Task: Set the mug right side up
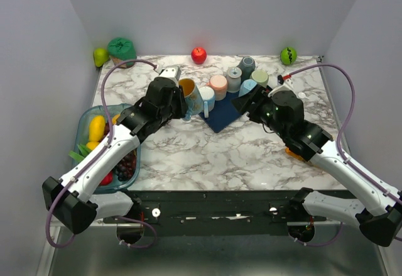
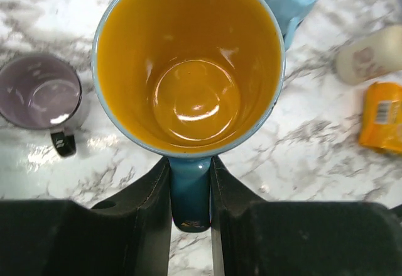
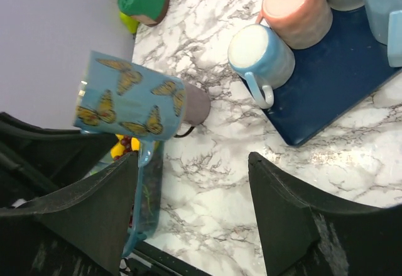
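Clamps the mug (image 2: 188, 68) by its handle (image 2: 190, 191) in the left tool (image 2: 190, 185), tilted above the table (image 2: 314, 163) for uprighting; right tool (image 3: 191, 169) spread open.

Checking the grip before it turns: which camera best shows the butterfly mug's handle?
Left wrist: the handle sits pinched in the left gripper, just below the mug and its orange interior. The right wrist view shows the mug's butterfly side and only part of the handle. The top view shows it small, with the handle hidden behind the gripper.
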Controlling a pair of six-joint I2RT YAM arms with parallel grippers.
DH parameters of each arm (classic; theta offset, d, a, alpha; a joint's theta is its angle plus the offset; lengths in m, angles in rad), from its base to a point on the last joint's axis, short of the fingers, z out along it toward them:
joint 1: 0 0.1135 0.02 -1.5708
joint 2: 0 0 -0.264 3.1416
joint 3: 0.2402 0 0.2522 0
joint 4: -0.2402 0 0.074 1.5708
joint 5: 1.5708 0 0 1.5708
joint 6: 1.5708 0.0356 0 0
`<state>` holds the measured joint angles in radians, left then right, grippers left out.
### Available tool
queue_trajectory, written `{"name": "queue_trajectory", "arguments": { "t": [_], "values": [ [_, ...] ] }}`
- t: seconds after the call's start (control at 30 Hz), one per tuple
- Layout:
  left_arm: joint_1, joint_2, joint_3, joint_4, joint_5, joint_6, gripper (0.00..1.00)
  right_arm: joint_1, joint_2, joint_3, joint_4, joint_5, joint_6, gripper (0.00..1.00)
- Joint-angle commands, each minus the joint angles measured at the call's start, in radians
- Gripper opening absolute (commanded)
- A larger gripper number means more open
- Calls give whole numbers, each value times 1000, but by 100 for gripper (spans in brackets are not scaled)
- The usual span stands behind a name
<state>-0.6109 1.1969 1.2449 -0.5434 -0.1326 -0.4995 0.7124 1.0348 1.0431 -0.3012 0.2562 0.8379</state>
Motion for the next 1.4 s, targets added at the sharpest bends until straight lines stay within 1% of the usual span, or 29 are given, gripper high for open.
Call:
{"name": "queue_trajectory", "arguments": {
  "t": [0.0,0.23,0.53,0.73,0.9,1.03,1.13,1.37],
  "values": [
    [-6,10,-62,102,-143,-13,0,-1,-1,15,-58,31,1,78],
    [-7,104,-137,160,-240,-25,0,-1,62,40,-93,3,-6,79],
    [0,210,-216,335,-274,-2,0,-5,93,52,-127,31,-28,79],
    [7,260,-236,405,-361,38,0,-10,103,54,-128,46,-43,79],
    [34,308,-245,468,-345,84,0,-14,117,49,-131,54,-46,79],
    [74,342,-234,459,-358,90,0,-18,136,52,-131,55,-57,79],
    [106,345,-246,468,-343,88,0,-19,166,61,-131,51,-68,79],
    [115,371,-251,481,-222,99,0,-19,272,110,-154,26,-102,80]
  ]
}}
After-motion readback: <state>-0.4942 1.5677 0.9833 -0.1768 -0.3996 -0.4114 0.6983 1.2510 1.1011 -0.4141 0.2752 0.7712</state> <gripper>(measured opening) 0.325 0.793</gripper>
